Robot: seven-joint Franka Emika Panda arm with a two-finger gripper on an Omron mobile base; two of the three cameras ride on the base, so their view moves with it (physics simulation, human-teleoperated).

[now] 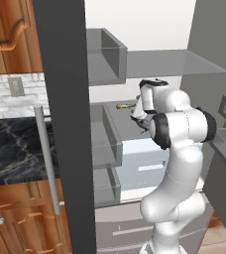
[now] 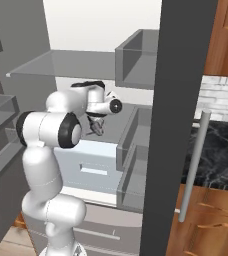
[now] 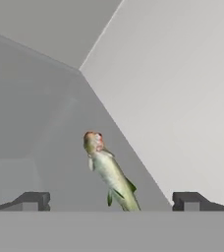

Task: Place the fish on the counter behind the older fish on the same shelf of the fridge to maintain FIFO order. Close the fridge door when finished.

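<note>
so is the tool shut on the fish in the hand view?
No, the tool stands open, its tips wide apart, with the fish lying on the shelf between them.

White brick backsplash (image 1: 1,101) with a wall outlet (image 1: 16,87), wooden upper cabinet (image 1: 8,34) above.

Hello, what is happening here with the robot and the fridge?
The white robot arm reaches into the open fridge, with its gripper over the flat grey shelf above the pale drawers. The jaws stand wide open and hold nothing. A small fish lies on the shelf between the fingertips, close to the back wall. In the left base view a fish shows on that shelf just beyond the hand. The fridge doors are not yet closed.
</note>
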